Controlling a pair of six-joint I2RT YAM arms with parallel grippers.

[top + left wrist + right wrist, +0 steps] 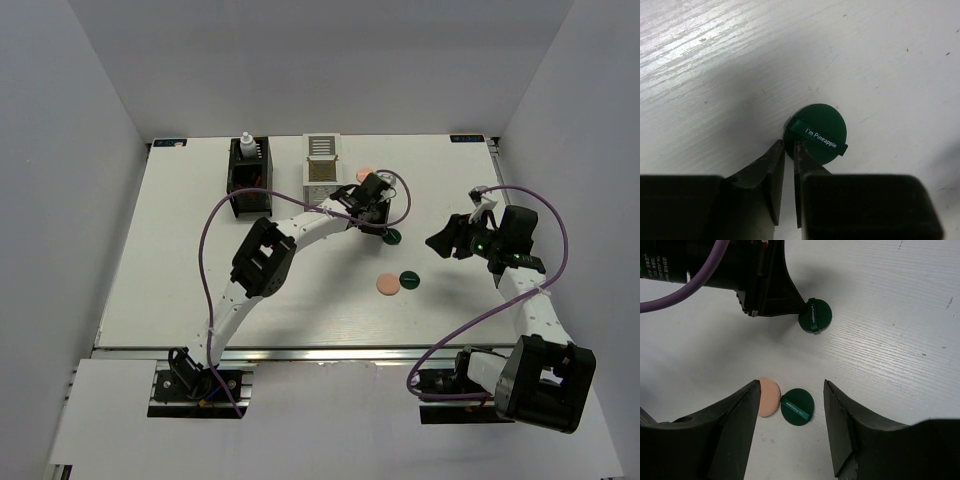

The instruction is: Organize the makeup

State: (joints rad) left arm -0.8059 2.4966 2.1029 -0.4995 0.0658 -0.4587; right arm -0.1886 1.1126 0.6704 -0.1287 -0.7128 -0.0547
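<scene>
A dark-green disc (pixel 822 125) with a ribbon lies on the white table, and my left gripper (pixel 789 145) has its jaws drawn narrow with the tips nipping the disc's near rim. From above, that disc (pixel 393 237) sits just under the left gripper (pixel 385 230). My right gripper (pixel 791 385) hangs open above a peach disc (pixel 768 397) and a second dark-green disc (pixel 797 406), which touch side by side. Those two lie mid-table, the peach disc (pixel 386 285) left of the green one (pixel 408 279). Another peach disc (pixel 364 173) peeks out behind the left wrist.
A white slatted box (pixel 321 165) and a black slatted box (pixel 249 178) stand at the back. A small white bottle (pixel 247 146) rises from the black box. The left arm's purple cable (pixel 215 250) loops over the table's left half.
</scene>
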